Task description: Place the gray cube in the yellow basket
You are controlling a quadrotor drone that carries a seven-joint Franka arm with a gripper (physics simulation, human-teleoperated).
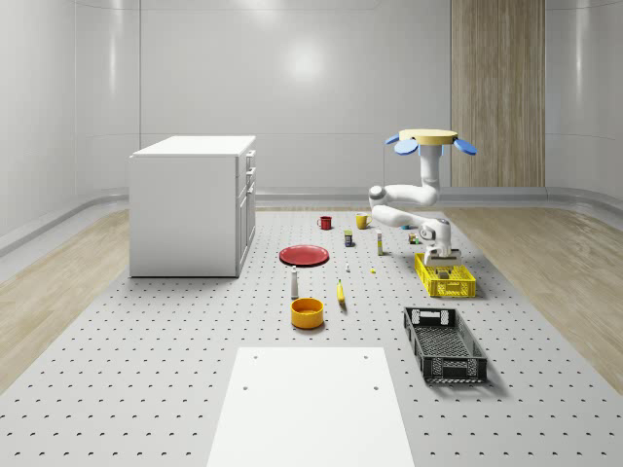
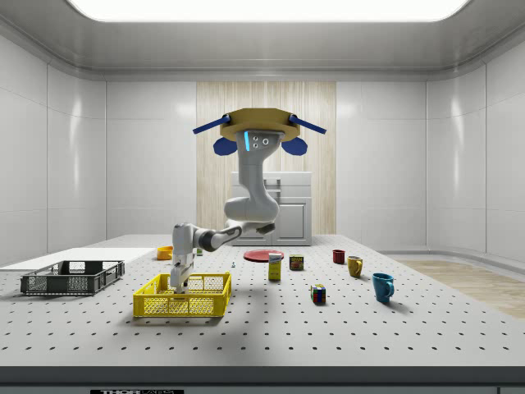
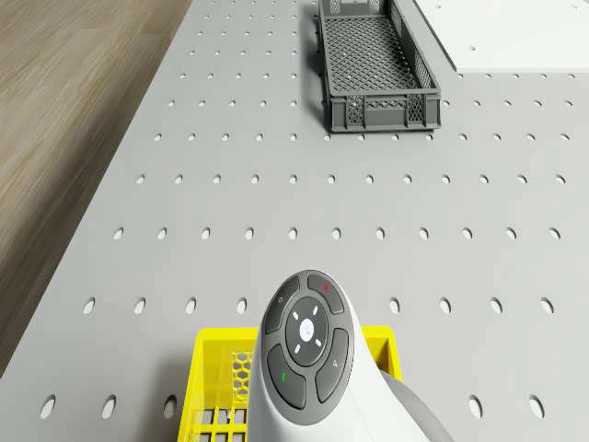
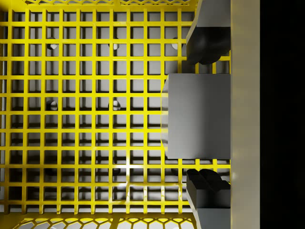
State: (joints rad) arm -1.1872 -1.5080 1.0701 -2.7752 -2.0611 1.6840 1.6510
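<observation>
The yellow basket point(image 1: 445, 275) is showing its build plainly — a rectangular plastic crate with a square-grid floor and honeycomb-pierced walls, sitting on the perforated gray table point(image 1: 175, 370). The gray cube point(image 4: 196, 116) is looking matte and smooth, flat-faced with softly chamfered corners, and it is sitting inside the basket, just above the lattice floor. The gripper point(image 4: 208, 117) is reaching down into the basket, its two dark ribbed fingers point(image 4: 208, 43) standing open on opposite sides of the cube. The drone point(image 2: 258, 130) — tan body, blue rotors — is hovering above the table beside the basket, its glossy white arm bending down. A black mesh crate point(image 1: 444, 343) is lying nearby.
</observation>
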